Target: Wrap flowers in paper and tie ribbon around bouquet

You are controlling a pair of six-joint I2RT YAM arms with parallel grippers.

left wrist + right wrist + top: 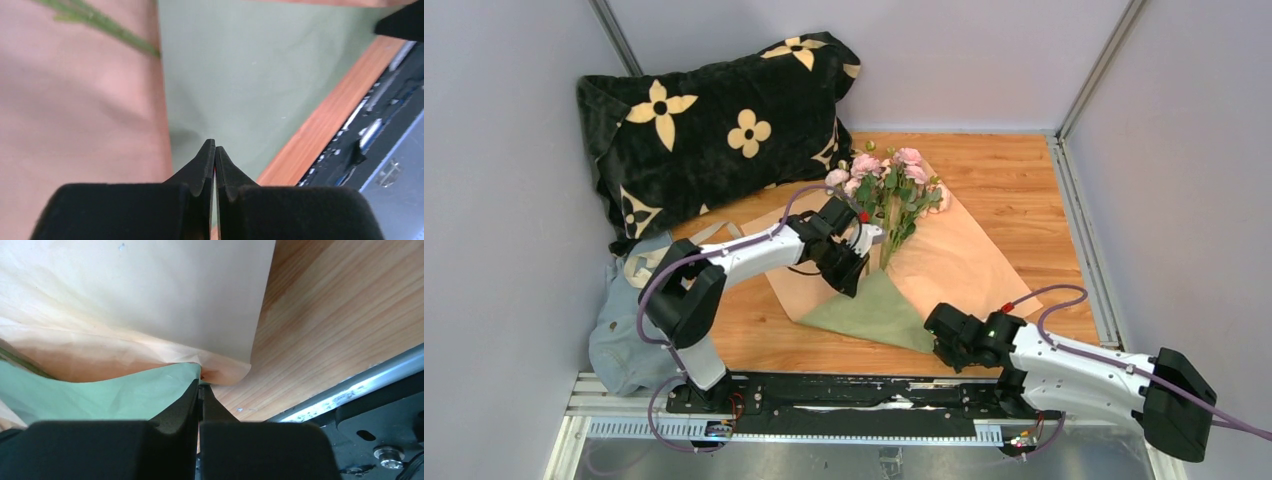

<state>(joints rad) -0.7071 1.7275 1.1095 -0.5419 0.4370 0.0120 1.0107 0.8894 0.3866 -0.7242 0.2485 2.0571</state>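
Observation:
The flowers [889, 185], pink and cream blooms on green stems, lie on the tan paper [959, 255], with the olive-green paper [874, 315] sticking out at its near corner. My left gripper [852, 285] hovers shut and empty over the green paper [250, 75], beside the tan sheet [75, 100] and a stem [115, 27]. My right gripper [201, 385] is shut on the near corner of the paper, where the green sheet [100, 390] and the tan sheet [150, 290] meet and curl up. The cream ribbon [646, 262] lies on the cloth at the left.
A black pillow [714, 120] with tan flower prints leans at the back left. A pale blue-grey cloth [619, 340] is heaped by the left arm's base. The black mounting rail [844, 395] runs along the near edge of the wooden table [1024, 180]. Grey walls close in both sides.

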